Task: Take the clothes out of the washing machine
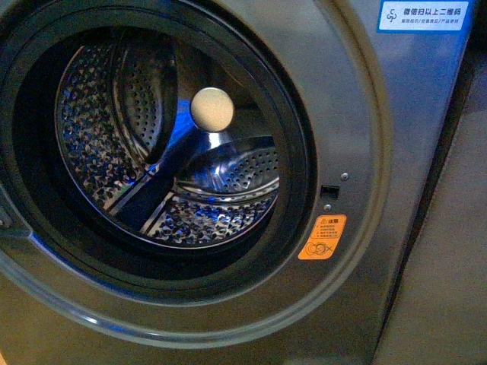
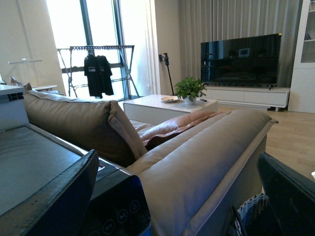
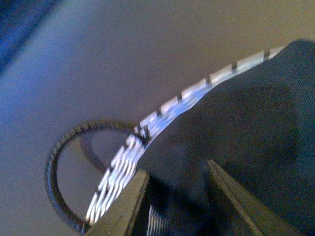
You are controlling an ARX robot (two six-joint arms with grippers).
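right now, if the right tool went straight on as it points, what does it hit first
Most likely the clothes, dark fabric lying in the basket just ahead of the right tool; blur hides how near.

White label point(image 1: 422, 15) on washing machine point(image 1: 365, 99) carries Chinese characters.
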